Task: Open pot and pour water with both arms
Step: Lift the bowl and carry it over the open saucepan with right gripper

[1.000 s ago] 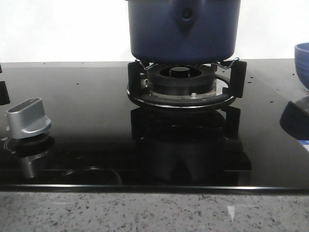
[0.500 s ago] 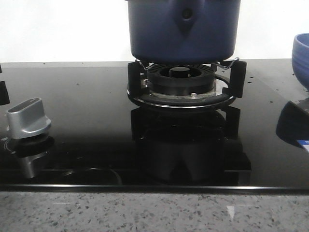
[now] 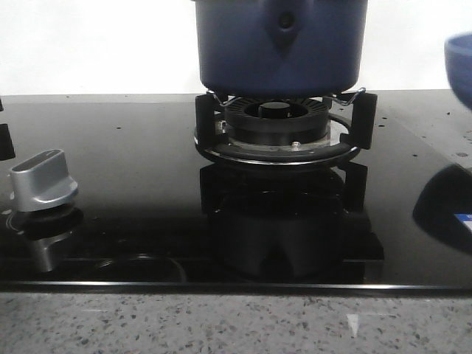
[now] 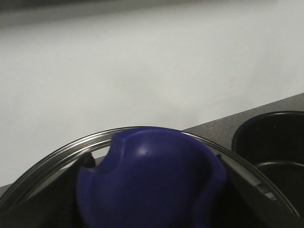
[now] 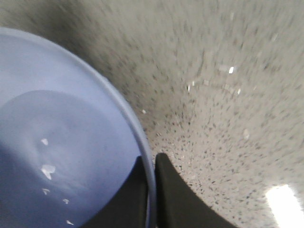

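Observation:
The dark navy pot (image 3: 280,44) stands on the burner grate (image 3: 284,129); the left wrist view shows its open dark inside (image 4: 273,152). My left gripper (image 4: 149,190) is shut on the blue knob (image 4: 142,166) of the glass lid, whose steel rim (image 4: 57,151) arcs round it, held away from the pot. My right gripper (image 5: 153,164) pinches the rim of a lighter blue bowl (image 5: 71,95), one finger inside and one outside. Water (image 5: 57,156) lies in the bowl. In the front view only the bowl's edge (image 3: 461,59) shows, lifted at the far right.
A silver stove knob (image 3: 40,181) sits on the black glass hob (image 3: 133,147) at the left. Speckled grey counter (image 3: 221,324) runs along the front edge and lies under the bowl (image 5: 228,95). A white wall stands behind the pot.
The bowl at the right edge has risen steadily, and its reflection on the hob has slid lower. The pot and the stove knob have not moved.

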`<state>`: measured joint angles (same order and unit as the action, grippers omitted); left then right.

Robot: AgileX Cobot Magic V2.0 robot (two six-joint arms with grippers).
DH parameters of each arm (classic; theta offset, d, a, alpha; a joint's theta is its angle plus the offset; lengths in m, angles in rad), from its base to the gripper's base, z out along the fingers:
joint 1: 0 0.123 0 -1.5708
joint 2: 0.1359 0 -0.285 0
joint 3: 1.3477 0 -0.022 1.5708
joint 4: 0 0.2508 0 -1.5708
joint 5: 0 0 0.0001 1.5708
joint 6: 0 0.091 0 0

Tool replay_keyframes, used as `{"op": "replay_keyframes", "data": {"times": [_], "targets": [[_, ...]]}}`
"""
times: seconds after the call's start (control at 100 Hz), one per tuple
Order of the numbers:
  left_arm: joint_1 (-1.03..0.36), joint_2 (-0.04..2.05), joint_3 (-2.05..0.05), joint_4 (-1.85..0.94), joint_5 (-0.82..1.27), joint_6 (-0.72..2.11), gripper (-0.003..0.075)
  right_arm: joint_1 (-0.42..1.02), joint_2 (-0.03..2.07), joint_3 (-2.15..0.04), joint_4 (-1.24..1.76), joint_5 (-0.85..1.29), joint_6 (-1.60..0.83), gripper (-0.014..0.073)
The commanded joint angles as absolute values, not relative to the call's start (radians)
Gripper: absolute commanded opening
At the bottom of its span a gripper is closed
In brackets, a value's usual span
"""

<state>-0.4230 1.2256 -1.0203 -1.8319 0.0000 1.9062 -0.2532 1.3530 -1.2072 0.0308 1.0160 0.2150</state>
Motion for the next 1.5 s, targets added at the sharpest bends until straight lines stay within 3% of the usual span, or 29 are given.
{"op": "replay_keyframes", "data": {"times": [0.0, 0.34, 0.93, 1.49], "targets": [[-0.421, 1.191, -1.053, -1.871, 0.036, 1.906, 0.0261, -0.257, 1.312, -1.325, 0.045, 1.039, 0.177, -0.0049], [-0.421, 1.191, -1.053, -1.871, 0.036, 1.906, 0.0261, -0.238, 1.316, -1.588, 0.205, 1.084, 0.127, -0.0048], [-0.421, 1.191, -1.053, -1.871, 0.036, 1.906, 0.0261, 0.115, 1.512, -1.836, 0.191, 1.099, 0.127, -0.0048], [-0.421, 1.191, -1.053, -1.871, 0.036, 1.906, 0.0261, 0.155, 1.575, -1.928, 0.135, 0.896, 0.037, -0.0048]]}}
